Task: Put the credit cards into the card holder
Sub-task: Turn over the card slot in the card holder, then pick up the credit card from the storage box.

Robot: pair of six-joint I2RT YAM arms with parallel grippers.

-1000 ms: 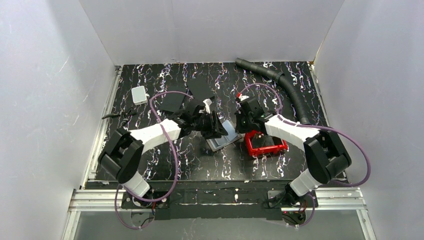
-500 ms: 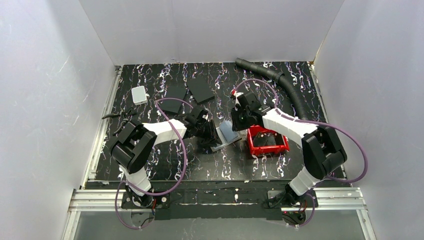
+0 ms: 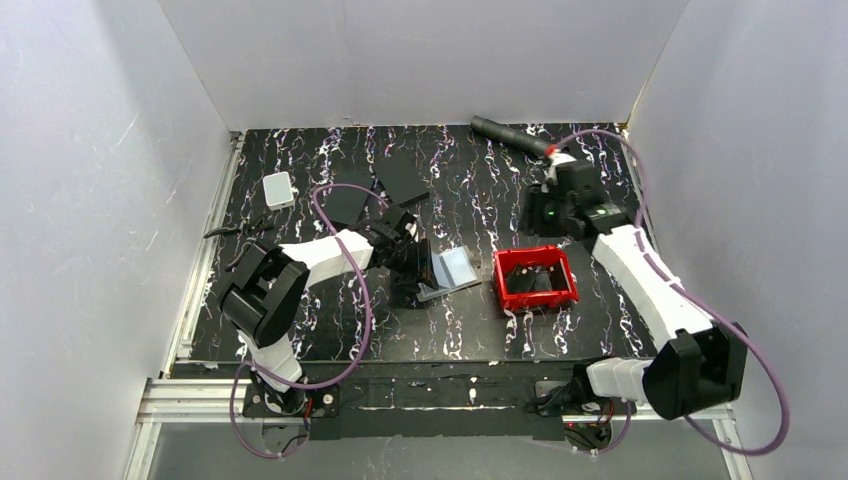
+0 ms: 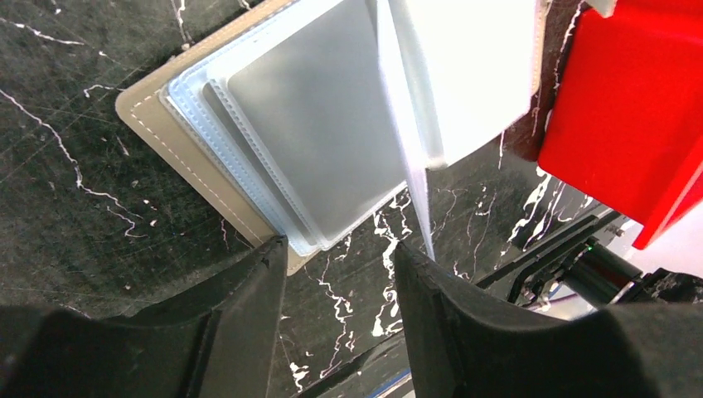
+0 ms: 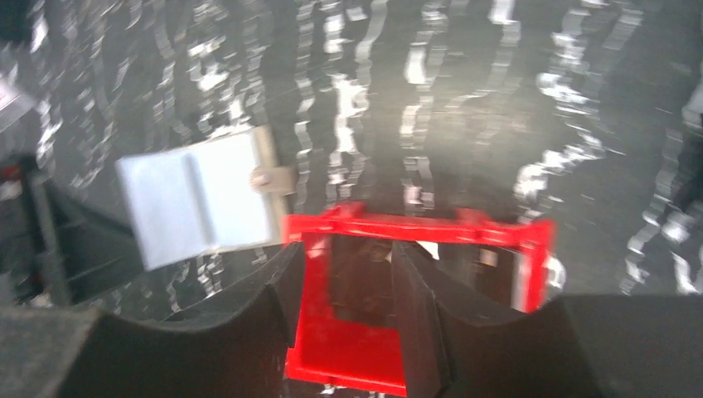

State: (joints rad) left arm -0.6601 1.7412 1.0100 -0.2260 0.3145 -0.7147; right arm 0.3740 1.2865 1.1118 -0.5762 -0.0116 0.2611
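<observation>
The table (image 3: 300, 320) is a flat black slab veined with thin white marbling. A ribbed black hose (image 3: 505, 132) lies along its far right edge. Nearer sits the red tray (image 3: 572, 283), glossy hard plastic, rectangular and open-topped, with dark flat pieces (image 3: 541, 284) inside that are too dim to make out. Two matte black slabs (image 3: 345, 206) lie at the far left of centre. The card holder (image 3: 447, 272) lies spread open on the table just left of the tray. It has a taupe stitched outer cover, frosted clear sleeves stacked like pages with one leaf standing on edge, and a small snap tab (image 5: 273, 177) toward the tray. A white rounded box (image 3: 278, 188) sits far left. The left gripper (image 4: 336, 249) has its black jaws moderately apart at the holder's near edge, clamping nothing. The right gripper (image 5: 344, 257) hangs above the tray, jaws likewise parted and empty.
</observation>
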